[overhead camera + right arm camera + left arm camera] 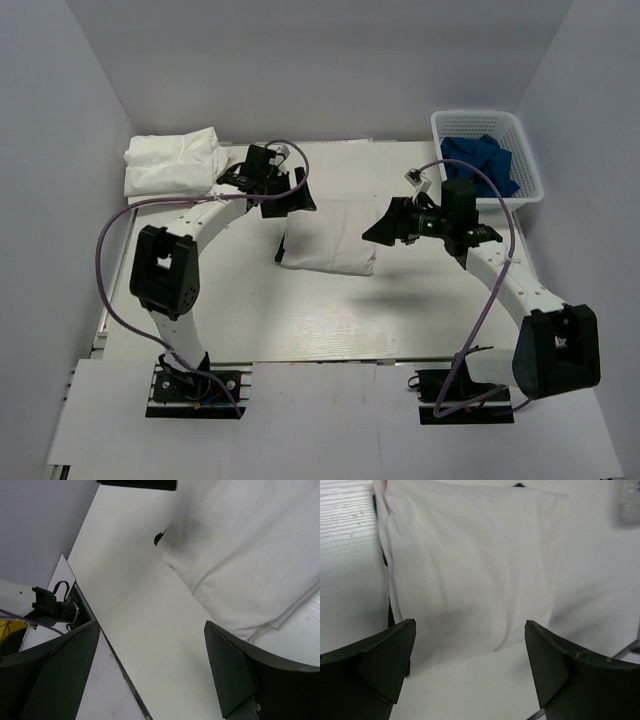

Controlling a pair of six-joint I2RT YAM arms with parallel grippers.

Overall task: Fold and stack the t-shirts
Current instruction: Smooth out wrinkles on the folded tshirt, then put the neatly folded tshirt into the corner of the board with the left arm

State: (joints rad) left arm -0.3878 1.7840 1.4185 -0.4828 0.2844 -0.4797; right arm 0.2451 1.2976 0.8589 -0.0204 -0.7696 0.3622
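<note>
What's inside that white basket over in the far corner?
The white basket holds crumpled blue cloth, seen from above. Whatever lies beneath that cloth, and the basket's bottom, is covered, so it cannot be seen.

Folded white t-shirt [330,238] flat mid-table, dark trim at left edge — white folded stack [172,163] far-left corner.

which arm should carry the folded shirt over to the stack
Left, probably. The left hand, open, is at the far left corner of the shirt, and the stack lies on its side. The right hand, also open, is at the shirt's opposite edge, farther from the stack.
</note>
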